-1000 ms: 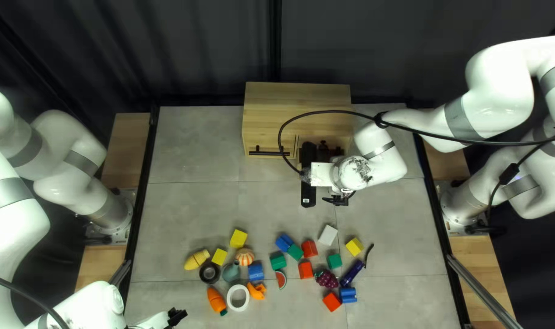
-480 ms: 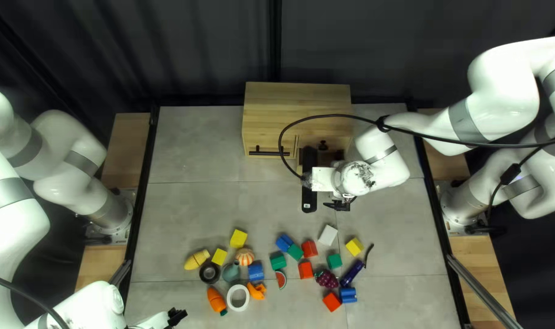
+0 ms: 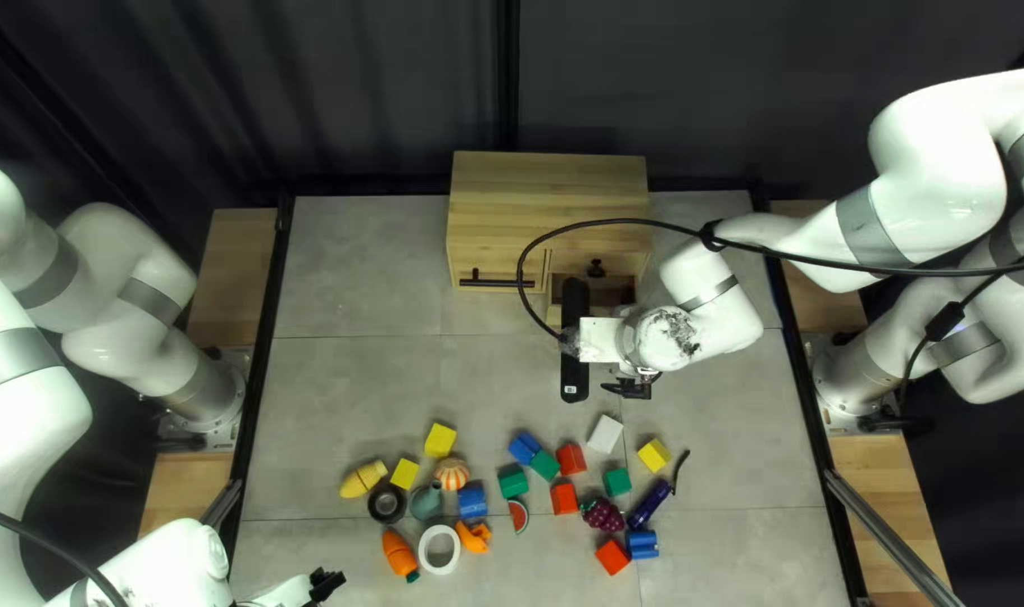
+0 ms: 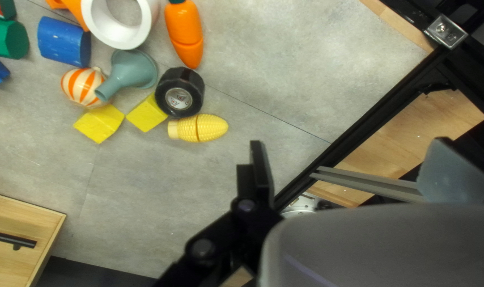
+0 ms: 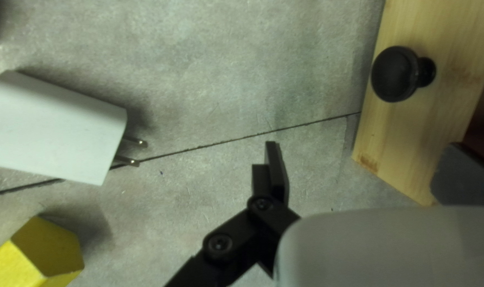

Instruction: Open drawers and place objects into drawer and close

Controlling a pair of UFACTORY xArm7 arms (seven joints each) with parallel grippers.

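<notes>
Two fingers of R gripper [image 5: 362,144] wide apart, holding nil, nr open drawer [image 5: 401,133]. Drawer's knob [image 5: 395,74]: prob. stiff, slick; pinch behind head. Charger [image 5: 56,127], in front of drawer: prob. light, hard, smooth; take by sides, clear of prongs. L gripper [image 4: 348,141] wide, empty, well apart fr. drawer. Grey tabletop [image 3: 355,393] below drawer, dk curtain [image 3: 355,90] beyond.
</notes>
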